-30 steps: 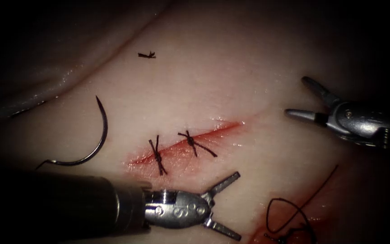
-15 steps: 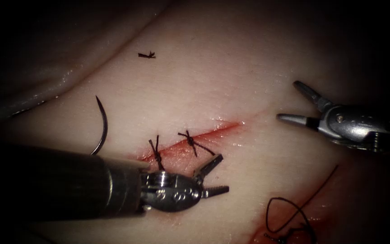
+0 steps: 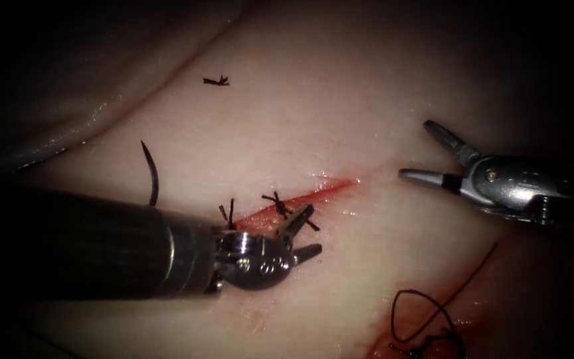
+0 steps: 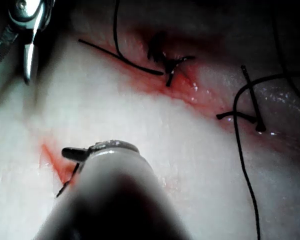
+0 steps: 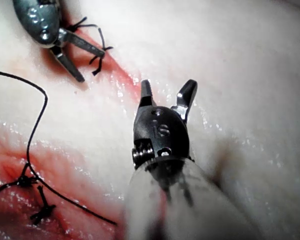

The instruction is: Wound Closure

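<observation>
Lying nearest in the endoscope view, a loop of thread (image 3: 426,312) rests on red fluid (image 3: 406,332) on the tissue (image 3: 340,100). The left tool (image 3: 308,234) sits over the cut (image 3: 300,199) with jaws apart, holding nothing, beside two knotted stitches (image 3: 280,207). The needle (image 3: 151,174) lies free on the tissue left of the cut. The right tool (image 3: 420,151), jaws spread and empty, hovers right of the cut. Farthest lies a cut end of thread (image 3: 216,81).

The right arm's dark metal tool (image 5: 165,92) holds its empty jaws apart above pale tissue (image 5: 240,60), near the left arm's grey open-jawed tool (image 5: 82,62), knotted black stitches (image 5: 97,50) and looping black thread (image 5: 35,125).
</observation>
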